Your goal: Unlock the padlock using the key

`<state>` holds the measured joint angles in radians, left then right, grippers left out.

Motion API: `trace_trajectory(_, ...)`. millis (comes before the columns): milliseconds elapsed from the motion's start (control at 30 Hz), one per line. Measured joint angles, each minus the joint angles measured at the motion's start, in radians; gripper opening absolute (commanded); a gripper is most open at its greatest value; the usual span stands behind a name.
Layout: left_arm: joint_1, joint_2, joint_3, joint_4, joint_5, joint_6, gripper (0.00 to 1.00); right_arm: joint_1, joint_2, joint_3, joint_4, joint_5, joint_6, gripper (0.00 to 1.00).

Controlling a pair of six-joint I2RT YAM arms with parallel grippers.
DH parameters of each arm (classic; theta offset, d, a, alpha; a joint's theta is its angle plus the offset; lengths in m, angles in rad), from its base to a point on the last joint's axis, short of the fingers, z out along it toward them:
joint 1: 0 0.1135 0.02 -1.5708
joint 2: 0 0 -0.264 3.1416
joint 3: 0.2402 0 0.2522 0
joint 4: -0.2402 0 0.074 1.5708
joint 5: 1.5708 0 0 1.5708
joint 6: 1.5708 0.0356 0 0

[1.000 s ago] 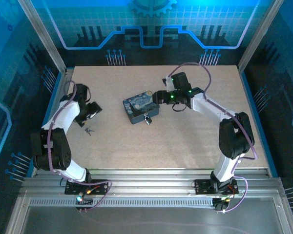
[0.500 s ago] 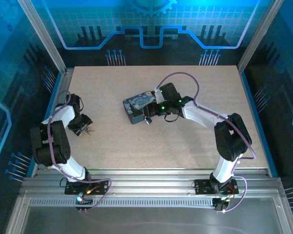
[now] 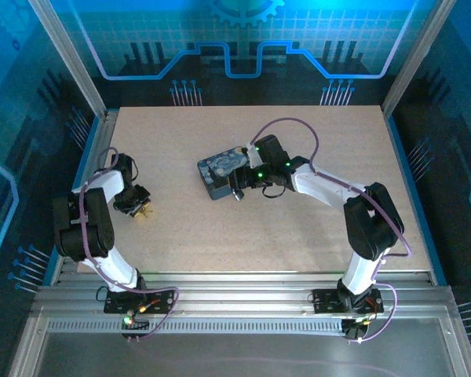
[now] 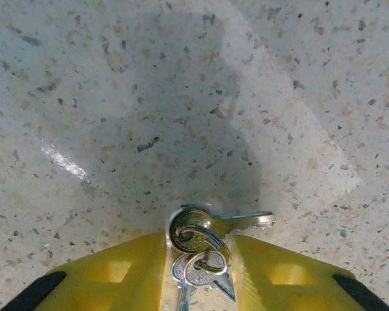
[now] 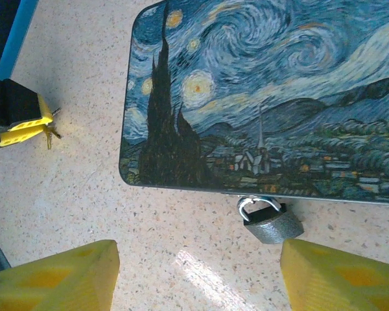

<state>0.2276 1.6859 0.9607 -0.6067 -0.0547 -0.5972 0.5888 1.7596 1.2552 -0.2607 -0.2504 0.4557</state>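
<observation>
A dark patterned box (image 5: 259, 97) with a blue swirling night-sky picture lies a little left of the middle of the speckled tabletop (image 3: 298, 236), its long sides at a slant to the table's edges. The padlock (image 5: 269, 220) lies flat on the tabletop against the box's near long edge. Its silvery shackle points at the box and touches or slips just under the rim, so the box blocks that side. The right gripper (image 5: 198, 253) hangs low over the padlock, its yellow fingers (image 5: 340, 275) spread wide. The padlock sits just beyond the tips, inside their span and much closer to the right-hand finger than to the other, with no bare tabletop showing between it and the nearer tip. Well apart from all this, close to the tabletop's left edge, the left gripper (image 4: 199, 249) is down at the surface. The key (image 4: 198, 272), threaded with a couple of others on a small ring (image 4: 189, 232), lies between its yellow fingers (image 4: 117, 275), which are drawn in against the bunch on both sides. One blade sticks out sideways past the right-hand fingertip.
</observation>
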Motion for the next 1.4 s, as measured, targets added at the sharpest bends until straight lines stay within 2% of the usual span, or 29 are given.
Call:
trace_trajectory(233,-0.013,0.000,0.000,-0.001,0.003,0.001,0.18,0.006,0.000,0.000,-0.001,0.000,0.000,0.67)
trace_trajectory(433,-0.050,-0.011,0.008,-0.011,0.019,0.001,0.02,0.006,0.000,0.000,-0.002,0.002,0.001,0.67)
trace_trajectory(733,-0.183,-0.097,0.050,-0.064,0.067,0.013,0.00,-0.001,-0.032,-0.031,-0.021,0.011,0.013,0.67)
trace_trajectory(900,-0.346,-0.165,0.124,-0.092,0.094,0.018,0.00,-0.051,-0.081,-0.071,-0.042,0.006,0.015,0.67)
trace_trajectory(1100,-0.692,-0.159,0.266,-0.087,0.116,0.003,0.00,-0.180,-0.183,-0.195,-0.058,-0.043,0.027,0.61)
trace_trajectory(1267,-0.921,0.004,0.422,-0.038,0.116,-0.014,0.00,-0.286,-0.233,-0.288,-0.089,-0.072,0.047,0.56)
trace_trajectory(1400,-1.031,0.215,0.557,0.002,0.111,-0.035,0.00,-0.362,-0.282,-0.379,-0.113,-0.039,0.097,0.54)
